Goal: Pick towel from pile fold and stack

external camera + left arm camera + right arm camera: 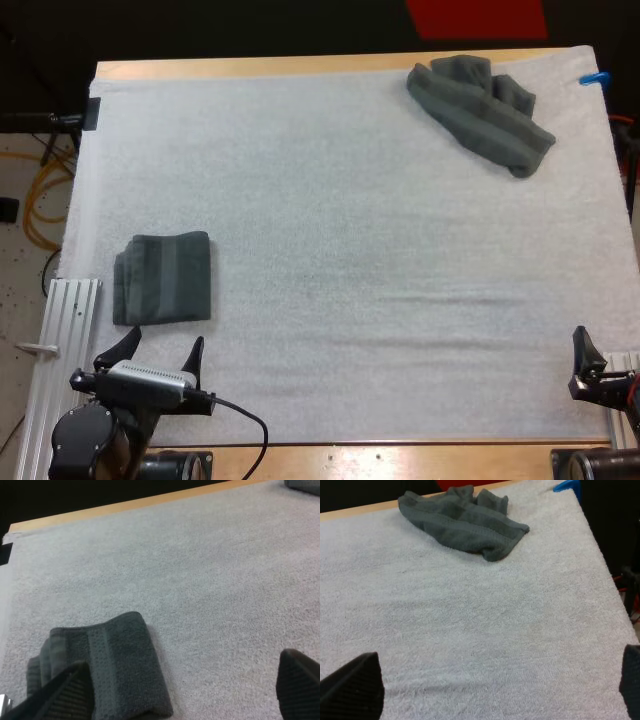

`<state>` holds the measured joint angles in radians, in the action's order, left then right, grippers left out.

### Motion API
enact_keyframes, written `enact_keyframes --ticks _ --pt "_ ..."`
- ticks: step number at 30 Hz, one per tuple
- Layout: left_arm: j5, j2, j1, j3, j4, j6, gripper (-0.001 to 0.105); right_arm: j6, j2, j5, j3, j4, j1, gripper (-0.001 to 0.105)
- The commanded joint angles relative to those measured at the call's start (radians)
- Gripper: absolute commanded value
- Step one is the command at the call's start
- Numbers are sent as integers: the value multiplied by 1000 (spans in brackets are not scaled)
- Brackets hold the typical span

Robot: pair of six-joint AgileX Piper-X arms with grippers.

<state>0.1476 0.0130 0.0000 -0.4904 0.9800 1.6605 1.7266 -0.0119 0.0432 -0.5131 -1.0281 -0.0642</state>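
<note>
Black fingers point(67, 692) of our left end effector point(163, 343) stand wide apart at the near left edge of the white mat point(350, 260). The end effector is released and grips nothing, with mat showing between its fingers. A pale metal rail point(70, 320) runs alongside the mat's near left edge, next to this arm.

At the near right edge sits our right end effector point(492, 682), also released. In the right wrist view its two fingers stand far apart with mat between them.

Just beyond the left end effector lies the folded towel point(165, 278). It is dark grey-green and forms a neat, flat rectangle, with layered edges on its left side and a rounded fold on its right. In the left wrist view one finger overlaps the towel's near edge. In the high view a strip of mat separates fingertips and cloth, so they are near but apart.

Past both arms, the middle of the mat is a broad stretch of white terry cloth covering the wooden bench point(400, 455).

Farthest away, near the mat's far right corner, lies the crumpled towel point(480, 110). It is the same dark grey-green, bunched into loose ridges and lying on a slant, close to the bench's far wooden edge. It is well apart from the folded towel and from both end effectors.
</note>
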Motion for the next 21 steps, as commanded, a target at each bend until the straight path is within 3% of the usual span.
enact_keyframes --ticks 1,10,17,21 --pt "6 101 0 -6 -4 8 72 -3 -37 -3 -11 1 4 93" --pt "20 101 0 -6 -4 8 72 -3 -37 -3 -11 1 4 93" --pt "114 80 0 -10 -37 19 72 -3 5 -36 -22 -4 4 93" --pt "212 -15 0 -56 -86 29 72 -3 124 -76 -77 -4 4 93"
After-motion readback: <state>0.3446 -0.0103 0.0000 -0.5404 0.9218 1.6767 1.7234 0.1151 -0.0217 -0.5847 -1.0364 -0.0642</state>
